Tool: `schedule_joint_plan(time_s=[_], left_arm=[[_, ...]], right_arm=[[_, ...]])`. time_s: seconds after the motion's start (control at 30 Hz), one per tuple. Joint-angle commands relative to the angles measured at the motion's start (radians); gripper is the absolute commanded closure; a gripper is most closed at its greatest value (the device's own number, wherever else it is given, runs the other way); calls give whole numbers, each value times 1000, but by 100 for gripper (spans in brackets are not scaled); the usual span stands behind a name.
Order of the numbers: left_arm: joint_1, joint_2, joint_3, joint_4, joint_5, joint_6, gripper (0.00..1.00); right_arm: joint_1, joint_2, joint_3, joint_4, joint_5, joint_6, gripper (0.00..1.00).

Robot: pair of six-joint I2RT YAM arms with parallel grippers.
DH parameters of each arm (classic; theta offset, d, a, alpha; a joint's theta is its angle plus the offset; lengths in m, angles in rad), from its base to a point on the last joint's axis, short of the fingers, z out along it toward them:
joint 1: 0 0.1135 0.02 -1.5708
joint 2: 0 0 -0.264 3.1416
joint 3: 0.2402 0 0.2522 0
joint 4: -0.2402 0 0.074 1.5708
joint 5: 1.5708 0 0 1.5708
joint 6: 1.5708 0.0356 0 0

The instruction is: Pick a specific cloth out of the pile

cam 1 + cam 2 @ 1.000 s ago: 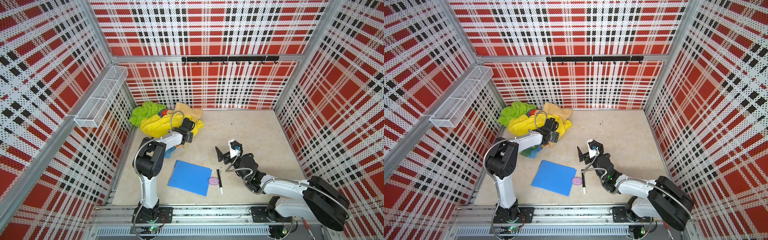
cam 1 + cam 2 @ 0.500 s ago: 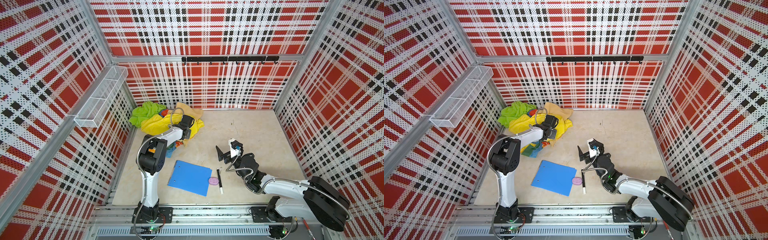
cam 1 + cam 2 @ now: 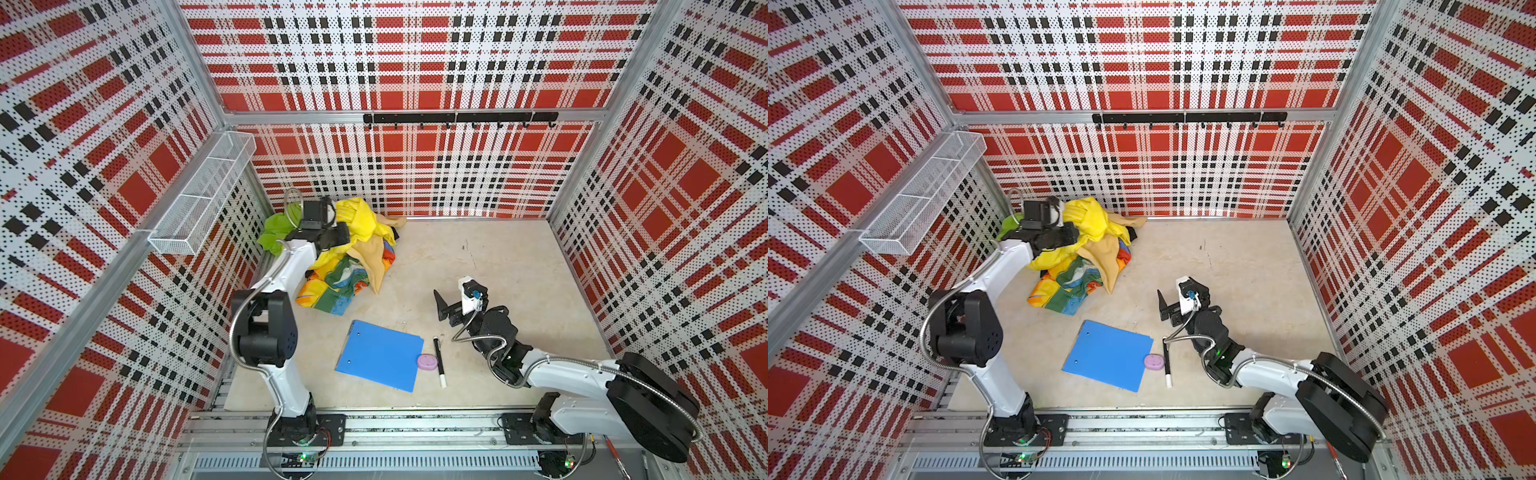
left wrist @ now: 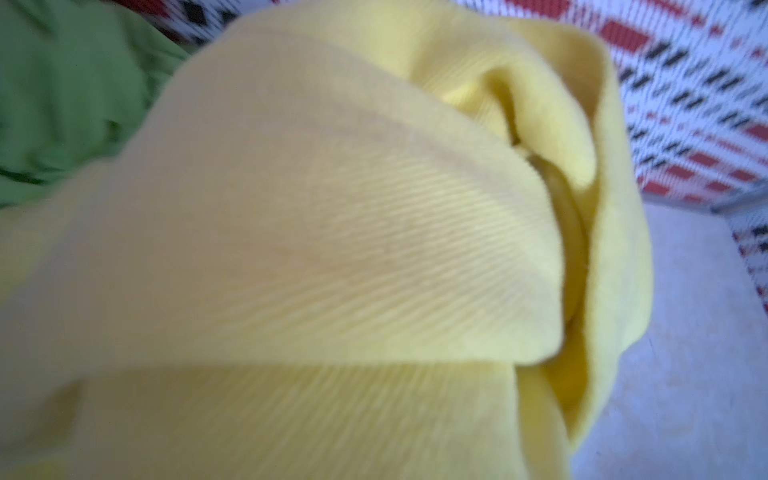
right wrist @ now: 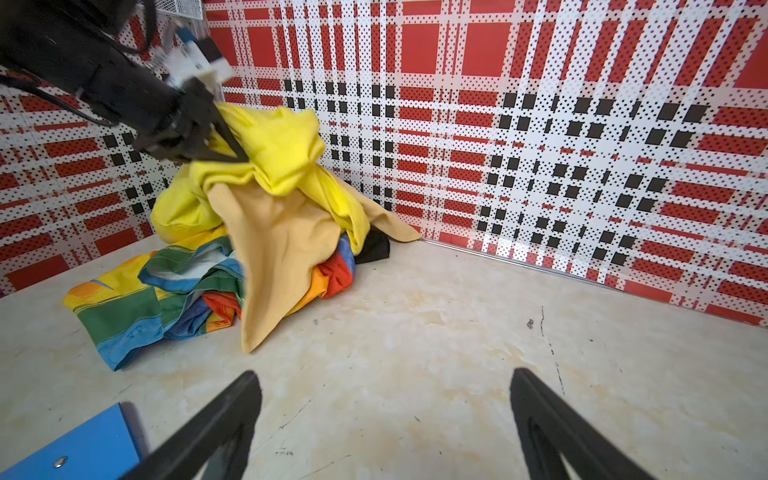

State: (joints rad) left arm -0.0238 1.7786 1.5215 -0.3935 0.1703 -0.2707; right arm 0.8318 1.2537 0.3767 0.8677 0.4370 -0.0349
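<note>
1. Left hand (image 5: 243, 158): closed on a fold of the yellow cloth (image 5: 282, 145) at the top of the pile (image 3: 349, 257). My jaws meet on the fabric. The yellow cloth hangs from my grip and drapes over the tan cloth (image 5: 278, 249). In the left wrist view, yellow fabric fills nearly the whole frame, with the green cloth (image 4: 62, 104) at one edge.

2. Black cloth (image 5: 374, 247): lies on the table (image 3: 478, 249) at the pile's far side, near the back wall. Only a small corner shows, under the yellow and tan cloths and just beside the striped cloth (image 5: 137, 307). Neither of my hands touches it. It also shows in a top view (image 3: 1133, 233).

3. Right hand (image 5: 386, 415): wide open and holding nothing. It is over bare table, well apart from the pile. The clipboard (image 3: 378, 359) lies flat near it.
</note>
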Motion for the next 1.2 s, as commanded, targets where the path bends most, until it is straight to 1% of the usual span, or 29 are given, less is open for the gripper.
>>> schedule_joint_plan(time_s=[0.0,0.07,0.1,0.13,0.17,0.2,0.23,0.37,0.4,0.43,0.53,0.57,0.6,0.73,0.8,0.9,1.0,1.07,1.13,1.17], left_arm=[[52,-81,-43,69,-78,-50,78],[76,-97,-84,84,-102,-59,61],[79,-98,-95,85,-116,-58,55],[76,-99,-105,87,-121,-53,43],[68,-100,-116,93,-119,-38,25],[52,-103,-123,99,-125,-23,14],[28,-105,-123,100,-144,-2,1],[-106,-119,-114,79,-314,106,1],[-142,-117,-108,66,-372,131,1],[-182,-112,-101,51,-453,159,1],[-348,-70,-84,30,-703,306,1],[-387,-48,-80,30,-760,339,1],[-415,-28,-74,25,-780,359,1],[-473,52,-47,11,-753,378,1],[-484,117,-2,-28,-738,371,1],[-481,212,74,-105,-720,338,1],[-480,273,108,-113,-673,335,1],[-478,325,144,-135,-670,339,1],[-457,375,188,-174,-658,312,1],[-437,395,203,-189,-629,286,1]], right_arm=[[3,-2,4,33,17,-11,0],[3,4,8,33,21,-8,0],[3,7,9,32,24,-8,0],[3,10,9,30,24,-9,0],[2,12,12,28,25,-10,0],[3,13,11,28,28,-10,0],[3,15,13,28,32,-9,0],[3,28,20,21,62,-15,0],[3,30,22,19,68,-16,0],[3,33,24,19,71,-19,0],[3,36,25,17,69,-19,0],[2,36,26,15,70,-18,0],[3,36,26,13,70,-16,0],[3,36,29,9,72,-17,0],[3,35,30,7,71,-17,0],[3,30,29,7,75,-17,0],[3,30,30,6,93,-17,0],[2,32,30,7,94,-18,0],[2,33,33,4,94,-19,0],[2,33,33,4,94,-19,0]])
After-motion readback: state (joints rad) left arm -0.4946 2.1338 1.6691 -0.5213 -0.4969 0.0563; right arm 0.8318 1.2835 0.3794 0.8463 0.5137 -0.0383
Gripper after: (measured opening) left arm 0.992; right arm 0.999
